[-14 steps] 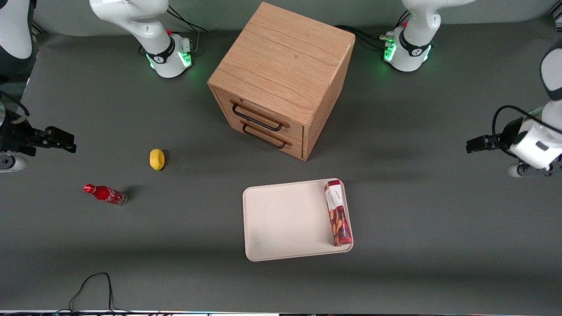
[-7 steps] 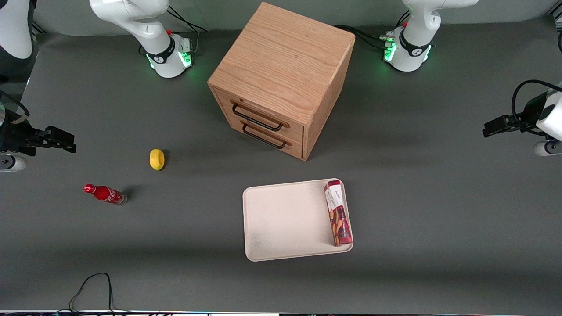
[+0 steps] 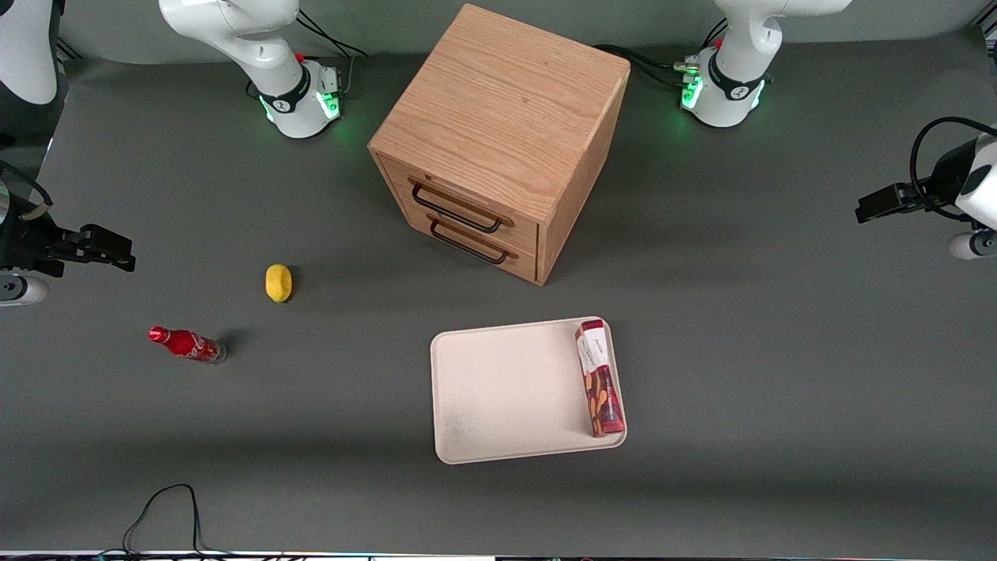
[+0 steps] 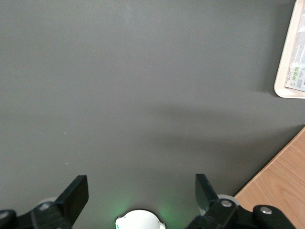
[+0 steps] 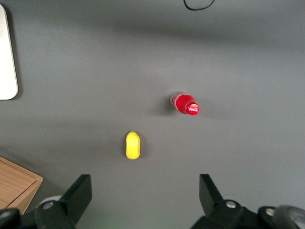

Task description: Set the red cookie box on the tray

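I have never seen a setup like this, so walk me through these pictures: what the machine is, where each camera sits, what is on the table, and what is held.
Two white robot arms stand at a grey table. One picture looks down from the front; the other two come from cameras on the arms' wrists. The working arm's tool hangs open and holds nothing, over bare table toward its own end. On the table stand a wooden drawer cabinet and, nearer the front camera, a cream tray with the red cookie box lying in it along one rim. Toward the parked arm's end lie a lemon and a small red bottle.
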{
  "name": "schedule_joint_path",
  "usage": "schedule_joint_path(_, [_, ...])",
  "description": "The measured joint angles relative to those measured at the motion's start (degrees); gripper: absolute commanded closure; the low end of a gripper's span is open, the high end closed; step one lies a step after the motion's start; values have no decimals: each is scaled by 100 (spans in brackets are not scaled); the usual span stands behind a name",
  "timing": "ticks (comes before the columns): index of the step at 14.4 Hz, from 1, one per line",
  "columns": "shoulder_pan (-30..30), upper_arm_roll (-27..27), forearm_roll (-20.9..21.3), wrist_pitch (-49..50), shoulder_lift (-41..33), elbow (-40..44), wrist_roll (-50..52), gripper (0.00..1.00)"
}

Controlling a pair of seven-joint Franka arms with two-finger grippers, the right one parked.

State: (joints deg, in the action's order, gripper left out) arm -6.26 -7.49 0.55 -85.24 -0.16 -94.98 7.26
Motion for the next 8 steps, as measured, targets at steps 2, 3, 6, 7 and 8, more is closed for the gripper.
schedule_joint_path(2, [-1,110,99,24,0,80,20,0])
schedule_joint_path(3, [-1,136,117,24,0,97,20,0])
schedule_joint_path(6, [2,139,130,29,1,134,24,0])
schedule_joint_path(7, [1,143,129,65,1,159,26,0])
schedule_joint_path(8, [-1,153,129,150,0,199,27,0])
